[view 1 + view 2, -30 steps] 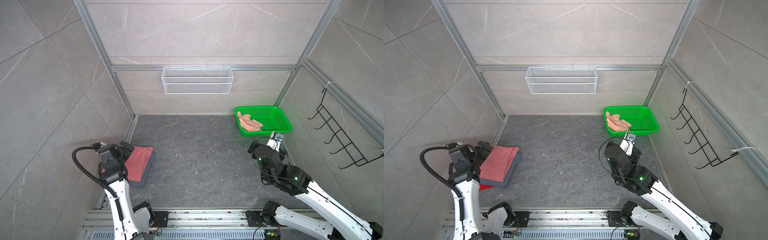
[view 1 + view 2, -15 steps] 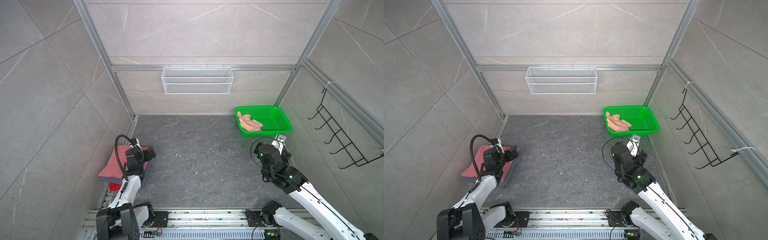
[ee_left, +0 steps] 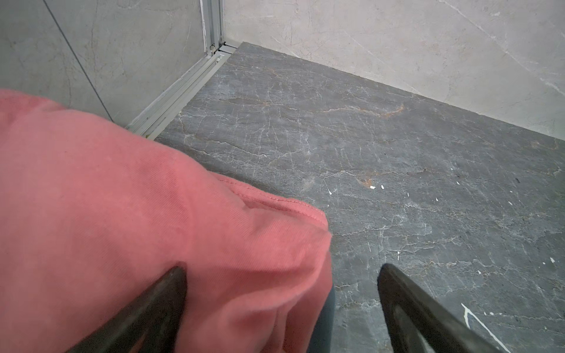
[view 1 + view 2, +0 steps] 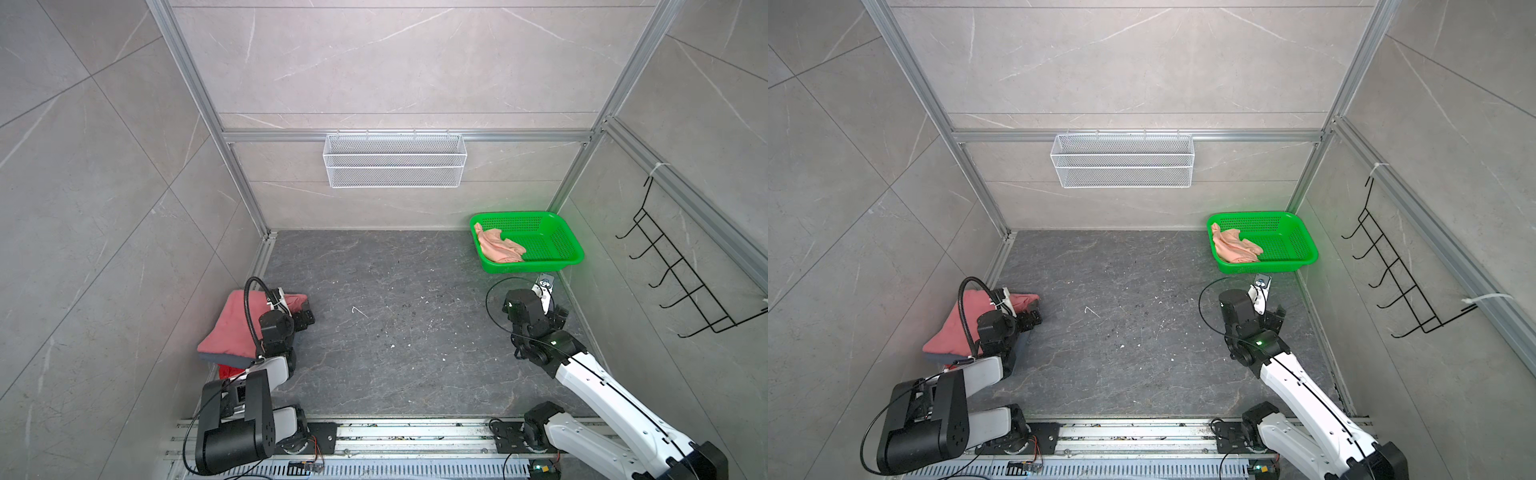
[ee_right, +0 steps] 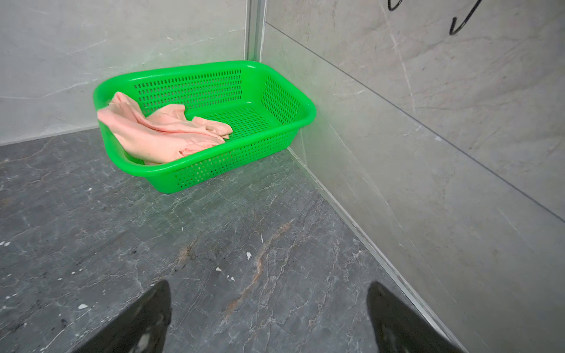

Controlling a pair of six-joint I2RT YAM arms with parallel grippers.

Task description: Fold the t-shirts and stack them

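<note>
A folded coral pink t-shirt (image 4: 232, 328) (image 4: 955, 328) (image 3: 122, 198) tops a pile at the left wall. Under it lie a slate grey-blue t-shirt (image 4: 224, 357) (image 3: 325, 321) and a sliver of a bright red one (image 4: 226, 371). My left gripper (image 4: 305, 320) (image 4: 1032, 318) (image 3: 281, 269) is open at the pile's right corner, one finger over the coral cloth and the other over bare table. A crumpled pale peach t-shirt (image 4: 498, 247) (image 4: 1233, 247) (image 5: 159, 131) lies in the green basket (image 4: 552, 239) (image 5: 275, 101). My right gripper (image 4: 555, 309) (image 4: 1273, 309) (image 5: 269, 285) is open and empty, short of the basket.
The basket sits in the back right corner against both walls. A white wire shelf (image 4: 395, 166) hangs on the back wall and a black hook rack (image 4: 685, 291) on the right wall. The arm bases stand on a rail (image 4: 395, 432) along the front edge.
My left arm has folded down and its gripper has moved to the pile's right corner. The pile has stayed in place against the wall. My right gripper has drawn back slightly from the basket.
</note>
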